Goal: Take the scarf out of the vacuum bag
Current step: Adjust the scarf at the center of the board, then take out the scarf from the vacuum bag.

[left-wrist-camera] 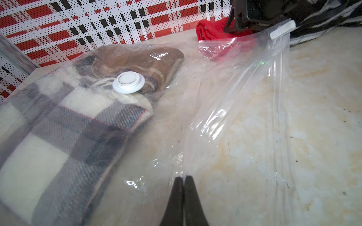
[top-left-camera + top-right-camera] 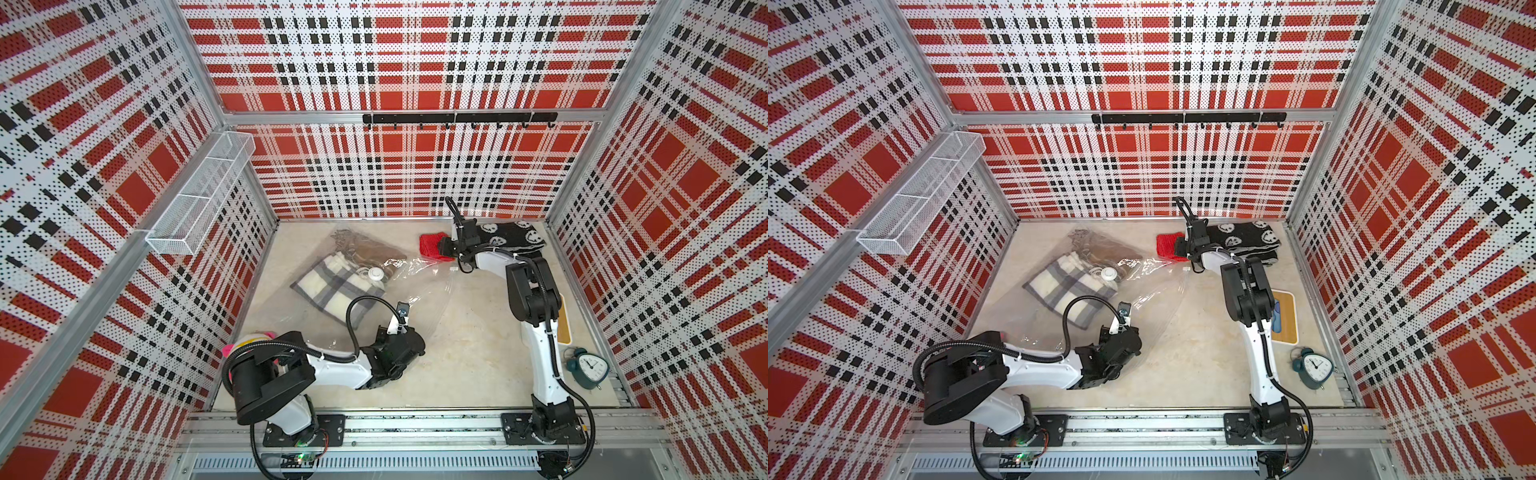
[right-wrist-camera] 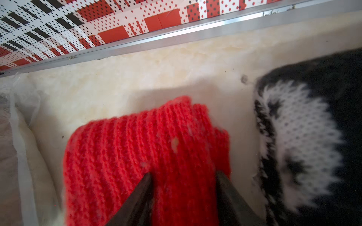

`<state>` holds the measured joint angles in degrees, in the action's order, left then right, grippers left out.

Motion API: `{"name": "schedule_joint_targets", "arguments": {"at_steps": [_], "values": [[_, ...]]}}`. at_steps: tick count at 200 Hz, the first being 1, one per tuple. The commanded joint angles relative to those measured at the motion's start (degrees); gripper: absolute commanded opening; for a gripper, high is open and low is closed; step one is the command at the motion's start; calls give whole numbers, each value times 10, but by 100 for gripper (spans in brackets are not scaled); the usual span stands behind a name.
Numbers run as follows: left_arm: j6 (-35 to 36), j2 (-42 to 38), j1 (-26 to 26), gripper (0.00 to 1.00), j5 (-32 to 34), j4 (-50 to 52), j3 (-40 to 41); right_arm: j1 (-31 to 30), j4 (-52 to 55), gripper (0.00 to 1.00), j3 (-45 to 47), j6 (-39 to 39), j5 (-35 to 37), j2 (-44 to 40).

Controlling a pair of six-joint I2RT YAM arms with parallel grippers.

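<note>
Closest to the left wrist's lens, the left gripper [image 1: 183, 179] has its black fingers pressed together on a pinch of clear film, so I have the vacuum bag [image 1: 225, 109] anchored at its near edge. Ahead of those fingers the bag spreads over the table. Its zip edge runs away from them to the white slider [image 1: 282, 29] at the far corner. Inside the film lie a grey-and-cream plaid scarf [image 1: 58, 140] and a brown scarf [image 1: 137, 58], with the round white valve [image 1: 128, 82] above them.

What matters is the red knit scarf [image 3: 148, 140]. It lies at that far corner, well apart from the left fingers, and one end shows through the film; that end is behind it, not inside. The right gripper [image 3: 183, 174] is on it, jaws about half apart and not gripping it. The ribs run straight ahead of its fingertips. I judge the right arm, the nearer one, has already drawn it clear of the mouth, and now the left holds the film. A black-and-white knit [image 3: 305, 137] sits just beside those fingers.

The tabletop [image 1: 313, 117] is smooth and cream-marbled, and perforated plaid walls [image 2: 395, 62] close in on three sides.
</note>
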<state>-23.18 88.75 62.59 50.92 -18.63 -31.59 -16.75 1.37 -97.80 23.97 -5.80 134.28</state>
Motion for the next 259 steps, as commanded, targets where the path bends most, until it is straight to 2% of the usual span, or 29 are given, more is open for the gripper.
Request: {"name": "schedule_joint_targets", "arguments": {"at_steps": [1, 13, 32, 37, 42, 55, 58, 78, 105, 127, 135, 147, 165, 177, 189, 232, 259], "values": [[3, -11, -8, 0, -10, -30, 5, -5, -27, 55, 15, 2, -10, -44], [5, -7, -11, 0, -23, -39, 3, -7, -25, 57, 16, -3, -7, -58], [7, 2, -11, 0, -29, -44, -4, -10, -29, 67, 36, -5, 12, -88], [7, 4, -11, 0, -28, -45, -6, -10, -34, 72, 46, -1, 18, -98], [8, 5, -11, 0, -27, -46, -7, -11, -39, 81, 54, -1, 23, -106], [10, 6, -14, 0, -32, -54, -7, -10, -51, 99, 84, -5, 29, -135], [11, 6, -15, 0, -34, -57, -6, -9, -55, 100, 92, -6, 32, -141], [14, 12, -22, 0, -62, -69, -8, -10, -90, 100, 152, -11, 45, -195], [17, 20, -19, 0, -62, -69, -18, -9, -180, 100, 276, -19, 78, -290], [18, 9, -10, 0, -48, -69, -16, -8, -304, 100, 387, -31, 104, -364], [17, 2, -7, 0, -41, -69, -11, 0, -340, 100, 421, -22, 86, -385], [10, -10, -4, 0, -41, -72, -1, 19, -364, 100, 457, 43, 72, -407], [4, -22, -9, 0, -62, -91, 11, 45, -331, 100, 453, 67, -39, -412], [3, -18, -8, 0, -66, -99, 7, 46, -280, 100, 438, 73, -45, -408], [-3, -13, 4, 0, -42, -99, -2, 42, -255, 100, 438, 73, -56, -406], [-17, 18, 28, 0, -17, -102, -39, 14, -287, 100, 518, 92, -111, -433], [-27, 13, 30, 0, -21, -124, -32, -24, -321, 92, 571, 92, -139, -453]]}}
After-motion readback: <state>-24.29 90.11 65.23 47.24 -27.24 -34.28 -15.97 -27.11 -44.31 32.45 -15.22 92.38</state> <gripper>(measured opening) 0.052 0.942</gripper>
